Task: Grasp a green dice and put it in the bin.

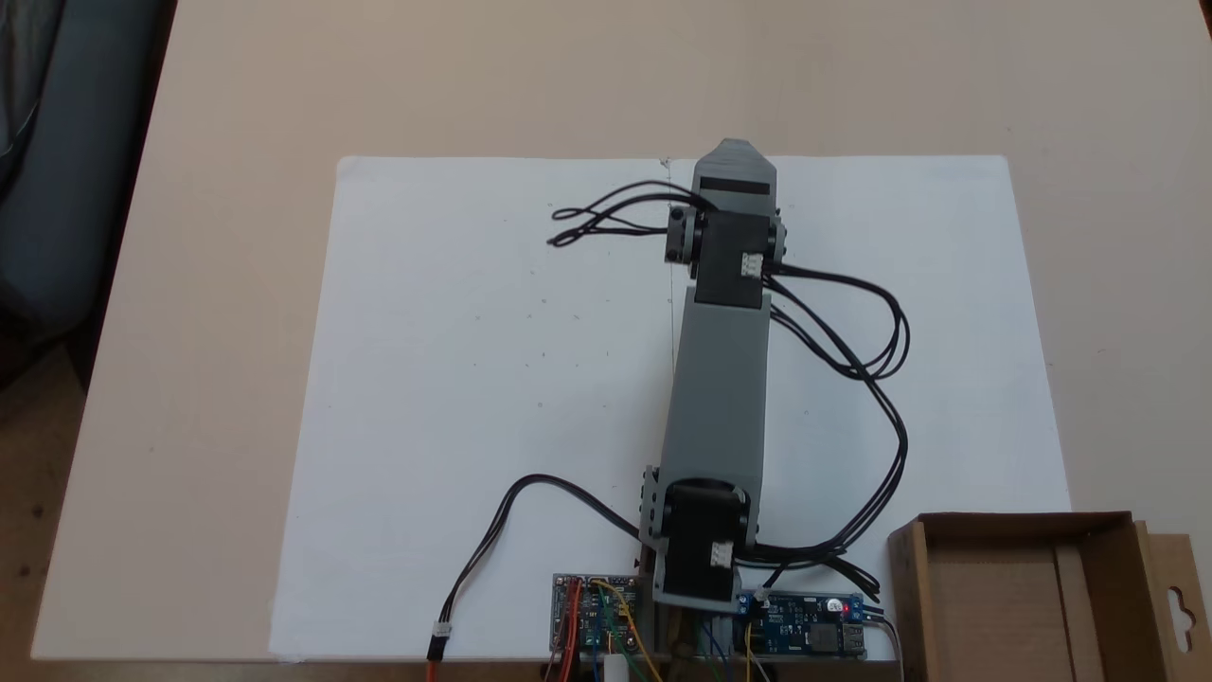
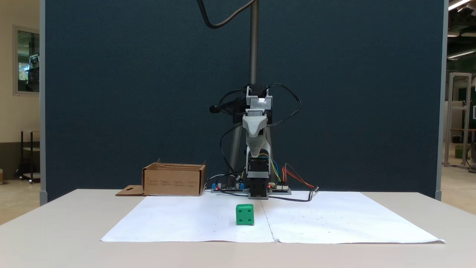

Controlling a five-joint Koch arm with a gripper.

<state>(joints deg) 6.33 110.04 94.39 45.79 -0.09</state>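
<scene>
My tool (image 2: 256, 153) hangs raised above the green dice (image 2: 245, 214); its jaw state I cannot tell. The dice sits on white paper (image 2: 186, 219), well apart from the bin (image 2: 174, 180). Advice: descend vertically, jaws straddling opposite flat faces.

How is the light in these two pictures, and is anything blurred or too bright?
In the fixed view from above, light is flat and soft; the white paper looks nearly washed out. In the fixed view from the front, the green dice is sharp with a faint shadow; ceiling lamps glare at top right.
</scene>
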